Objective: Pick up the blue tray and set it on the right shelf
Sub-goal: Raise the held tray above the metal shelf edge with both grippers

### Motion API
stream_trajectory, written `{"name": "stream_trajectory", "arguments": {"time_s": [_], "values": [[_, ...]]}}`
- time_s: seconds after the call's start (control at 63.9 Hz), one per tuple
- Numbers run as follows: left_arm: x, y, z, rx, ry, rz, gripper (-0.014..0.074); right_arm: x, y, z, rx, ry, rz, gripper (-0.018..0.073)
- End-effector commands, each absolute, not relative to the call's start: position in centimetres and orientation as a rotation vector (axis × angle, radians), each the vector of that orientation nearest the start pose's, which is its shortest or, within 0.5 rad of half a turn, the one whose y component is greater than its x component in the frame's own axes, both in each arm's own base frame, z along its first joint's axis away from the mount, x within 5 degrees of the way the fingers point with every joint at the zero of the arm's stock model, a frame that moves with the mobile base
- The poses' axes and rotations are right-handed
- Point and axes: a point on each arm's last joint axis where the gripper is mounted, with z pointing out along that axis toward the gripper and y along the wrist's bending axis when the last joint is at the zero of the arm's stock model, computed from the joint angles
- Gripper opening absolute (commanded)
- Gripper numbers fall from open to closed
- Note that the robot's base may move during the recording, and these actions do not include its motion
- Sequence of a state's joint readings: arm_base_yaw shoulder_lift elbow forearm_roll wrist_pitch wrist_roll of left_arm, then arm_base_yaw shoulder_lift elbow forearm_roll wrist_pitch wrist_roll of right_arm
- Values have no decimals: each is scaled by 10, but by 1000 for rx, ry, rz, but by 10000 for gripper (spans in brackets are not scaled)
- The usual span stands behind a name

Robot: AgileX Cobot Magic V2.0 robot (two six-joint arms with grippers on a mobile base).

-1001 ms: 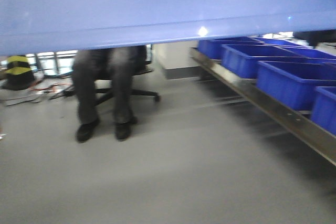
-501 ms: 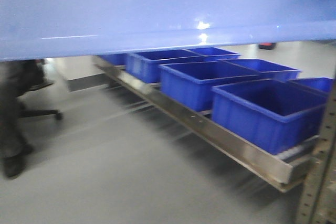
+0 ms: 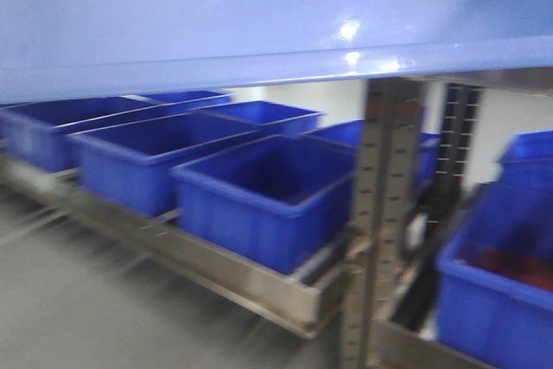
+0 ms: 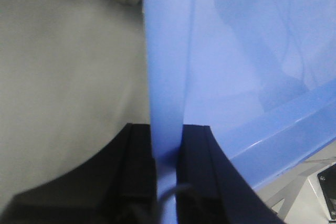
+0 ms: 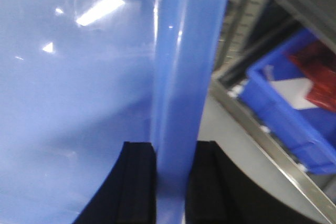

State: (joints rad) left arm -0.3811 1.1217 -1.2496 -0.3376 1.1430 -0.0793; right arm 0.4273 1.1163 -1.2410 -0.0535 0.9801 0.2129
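Both end effectors are clamped on the tray (image 3: 259, 15). The left end effector (image 4: 168, 132) has its pads either side of one flared rim, and the right end effector (image 5: 170, 148) grips the opposite rim the same way. The tray hangs between them in the air, high enough to fill the top of my front view and hide whatever lies above it.

Below it I see the steel shelf (image 3: 216, 265) carrying a row of deep bins (image 3: 259, 200) set close together, with a perforated upright (image 3: 384, 213) just to their right and grey floor (image 3: 69, 317) in front. I take the rack to the right of the upright for the target.

My job here is the carry and line-up. The front view is smeared, so I'd slow down and let it settle before committing. I'd move both arms as one, so the rim doesn't twist or slide through the pads. No free spot shows on this level, so I'd find one first. Then I'd steer wide of the upright, bring the tray in flat over the shelf's raised front, and let go only once it rests.
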Motion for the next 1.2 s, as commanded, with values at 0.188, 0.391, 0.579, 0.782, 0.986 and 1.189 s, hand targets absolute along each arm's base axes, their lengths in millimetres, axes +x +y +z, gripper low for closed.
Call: {"name": "stream_trajectory", "arguments": {"time_s": [0.188,0.391,0.579,0.782,0.986,1.189], "values": [[179,-101,416,325,2409,-660,-48,198,81,421,-281,2226,209,59],[179,-101,416,325,2409,-660,-48,198,81,421,-281,2225,210,59],[179,-101,416,325,2409,-660,-48,198,81,421,-281,2225,210,59],[180,-102,415,325,2413,-660,-48,198,81,421,-281,2225,210,59],[180,-102,415,325,2413,-660,-48,198,81,421,-281,2225,210,59],[180,-102,415,325,2413,-660,-48,198,81,421,-281,2225,210,59]]}}
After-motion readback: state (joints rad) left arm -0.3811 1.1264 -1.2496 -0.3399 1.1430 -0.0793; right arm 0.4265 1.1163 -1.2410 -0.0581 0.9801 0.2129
